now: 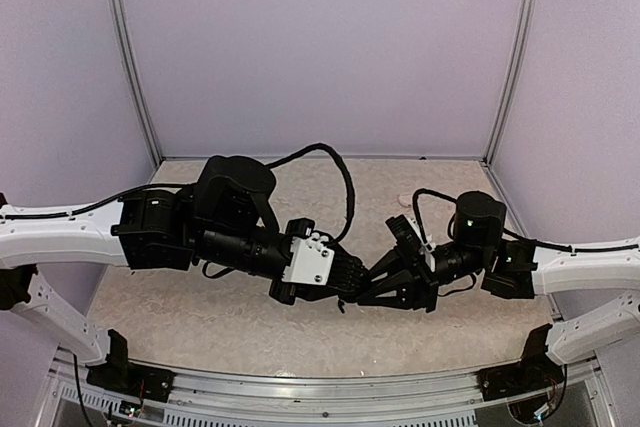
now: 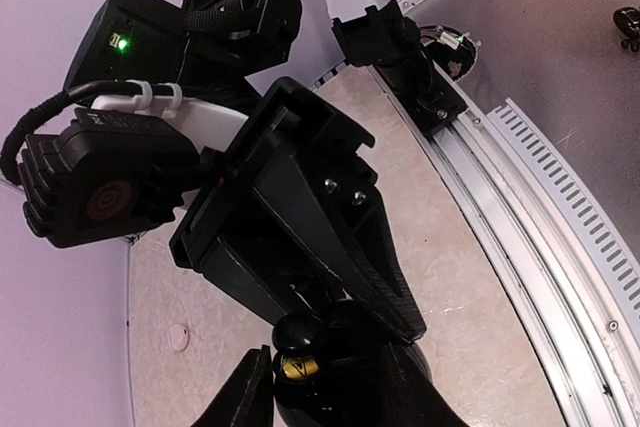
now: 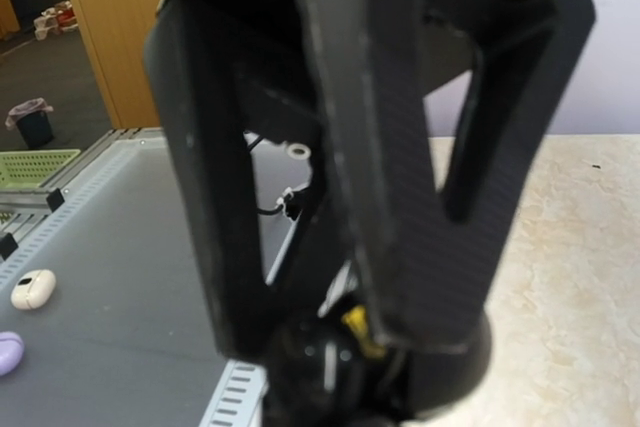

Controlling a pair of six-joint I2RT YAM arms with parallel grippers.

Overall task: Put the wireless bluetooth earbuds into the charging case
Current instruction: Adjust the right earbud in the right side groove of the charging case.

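Facing tip-to-tip | left tool (image 2: 325, 399) straddling charging case (image 3: 450, 367), grip unclear | right tool (image 1: 368, 287) closed tight

We had the left gripper (image 3: 330, 335) crowding the lens, black fingers (image 3: 400, 197) reaching down to the round charging case (image 3: 455, 367), a yellow speck (image 3: 356, 322) showing there, speckled table (image 3: 570, 247) right, and a white pod (image 3: 33, 288) on the grey floor (image 3: 130, 337) left.

Pale lilac walls (image 1: 320, 47) and aluminium posts (image 1: 131, 67) enclose a beige speckled table (image 1: 200, 332) — beyond (right wrist view), grey floor (image 3: 120, 277) and a wooden panel (image 3: 115, 27).
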